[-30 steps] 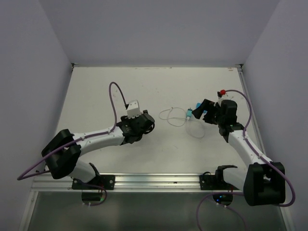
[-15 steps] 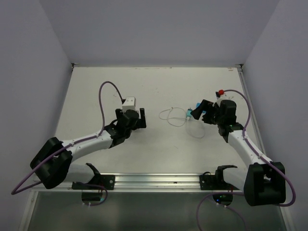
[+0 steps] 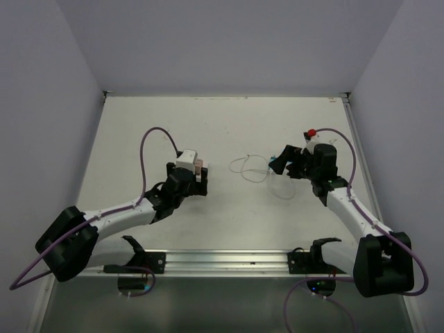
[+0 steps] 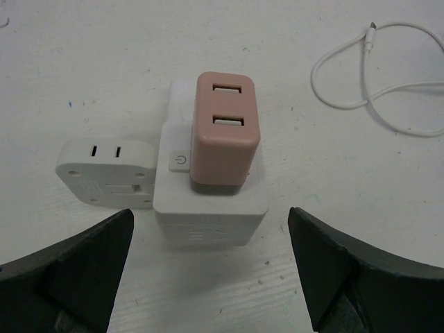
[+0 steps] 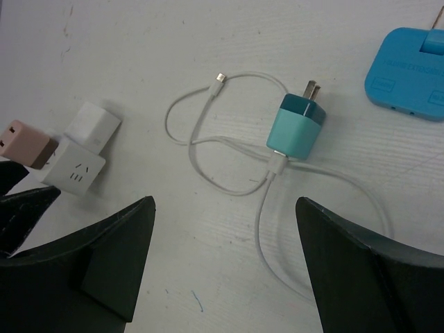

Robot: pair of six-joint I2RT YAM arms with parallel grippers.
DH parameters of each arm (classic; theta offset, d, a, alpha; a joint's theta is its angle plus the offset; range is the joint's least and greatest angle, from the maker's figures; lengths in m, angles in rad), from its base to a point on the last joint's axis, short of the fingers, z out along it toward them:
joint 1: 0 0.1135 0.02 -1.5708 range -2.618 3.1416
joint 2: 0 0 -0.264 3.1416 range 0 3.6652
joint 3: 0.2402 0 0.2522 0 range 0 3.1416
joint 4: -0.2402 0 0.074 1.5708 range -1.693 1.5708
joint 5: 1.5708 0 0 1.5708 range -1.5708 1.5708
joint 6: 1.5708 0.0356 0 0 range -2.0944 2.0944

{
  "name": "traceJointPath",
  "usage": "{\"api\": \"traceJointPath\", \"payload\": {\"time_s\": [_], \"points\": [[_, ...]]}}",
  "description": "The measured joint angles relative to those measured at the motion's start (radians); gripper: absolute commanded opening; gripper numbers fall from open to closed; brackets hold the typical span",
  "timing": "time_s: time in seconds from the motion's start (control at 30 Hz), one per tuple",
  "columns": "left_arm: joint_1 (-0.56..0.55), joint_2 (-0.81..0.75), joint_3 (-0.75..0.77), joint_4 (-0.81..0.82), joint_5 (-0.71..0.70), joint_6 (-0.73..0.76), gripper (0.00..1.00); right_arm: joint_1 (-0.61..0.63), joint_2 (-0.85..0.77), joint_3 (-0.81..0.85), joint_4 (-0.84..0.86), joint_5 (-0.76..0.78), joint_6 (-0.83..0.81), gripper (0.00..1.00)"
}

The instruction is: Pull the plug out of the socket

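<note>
The left gripper (image 4: 211,218) stands wide open and grips nothing, its fingers (image 4: 83,263) flanking the socket (image 4: 210,208) at 8 and 4 o'clock without touching it. The pink plug (image 4: 223,128) sits on the socket's upper face, apparently fully seated, though its prongs are hidden. A small rounded white piece (image 4: 104,173) lies just beside the socket at 9 o'clock; a flat white square (image 4: 182,97) shows at 12. The right gripper (image 5: 223,205) hangs open and empty above a teal charger (image 5: 296,128) and its white cable (image 5: 201,170), a blue adapter (image 5: 409,69) at 2 o'clock of the charger
</note>
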Motion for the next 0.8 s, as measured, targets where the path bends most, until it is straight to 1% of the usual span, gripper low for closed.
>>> {"api": "traceJointPath", "payload": {"time_s": [0.13,0.23,0.37,0.6,0.67,0.8], "points": [[0.0,0.014,-0.005,0.037,0.005,0.026,0.9,0.009,0.001,0.0,0.001,-0.007,-0.01,0.86],[0.0,0.03,-0.005,0.056,0.012,0.033,0.83,0.014,0.003,0.0,0.004,-0.008,-0.012,0.86],[0.0,0.036,-0.016,0.067,0.022,0.034,0.82,0.019,0.006,0.0,0.006,-0.009,-0.018,0.86],[0.0,0.042,-0.031,0.078,0.026,0.034,0.75,0.032,0.006,0.0,0.006,-0.011,-0.031,0.86],[0.0,0.049,-0.031,0.089,0.026,0.034,0.75,0.038,0.006,0.002,0.006,-0.012,-0.036,0.86],[0.0,0.076,-0.031,0.11,0.025,0.035,0.7,0.051,0.006,0.006,0.005,-0.019,-0.045,0.86]]}}
